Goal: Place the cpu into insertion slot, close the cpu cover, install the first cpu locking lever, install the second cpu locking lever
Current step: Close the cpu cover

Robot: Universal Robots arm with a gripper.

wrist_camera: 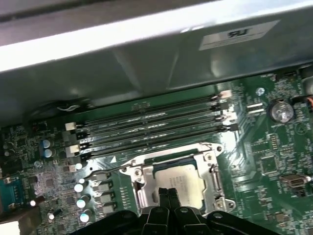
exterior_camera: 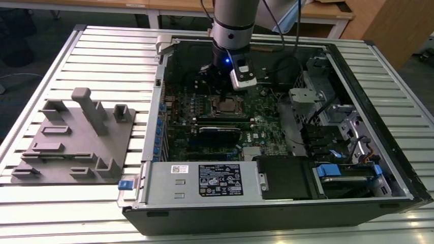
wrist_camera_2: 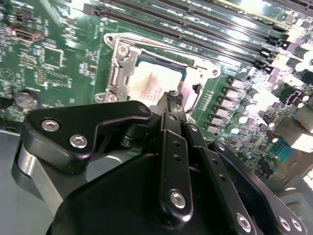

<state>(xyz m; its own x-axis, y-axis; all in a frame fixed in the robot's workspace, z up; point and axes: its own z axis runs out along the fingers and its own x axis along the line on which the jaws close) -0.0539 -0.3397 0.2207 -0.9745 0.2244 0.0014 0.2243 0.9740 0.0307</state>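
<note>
The cpu (wrist_camera: 180, 182) lies flat in the insertion slot (exterior_camera: 226, 105) on the green motherboard (exterior_camera: 268, 122), its silvery top showing through a square window. The cpu cover (wrist_camera: 141, 185) lies down over it as a metal frame; the same cover (wrist_camera_2: 116, 73) and cpu (wrist_camera_2: 149, 83) appear in the second wrist view. My gripper (wrist_camera: 169, 192) hangs just above the near edge of the socket, its two thin black fingers pressed together with nothing seen between them. Its tip (wrist_camera_2: 172, 95) is at the chip's edge. I cannot make out the locking levers' positions.
Several long black memory slots (wrist_camera: 146, 128) run beside the socket, with the case's metal wall (wrist_camera: 146, 63) beyond them. The open computer case holds a power supply (exterior_camera: 203, 180) and blue-tabbed drive bays (exterior_camera: 327, 170). A grey fixture block (exterior_camera: 74, 140) stands on the slatted table at the exterior view's left.
</note>
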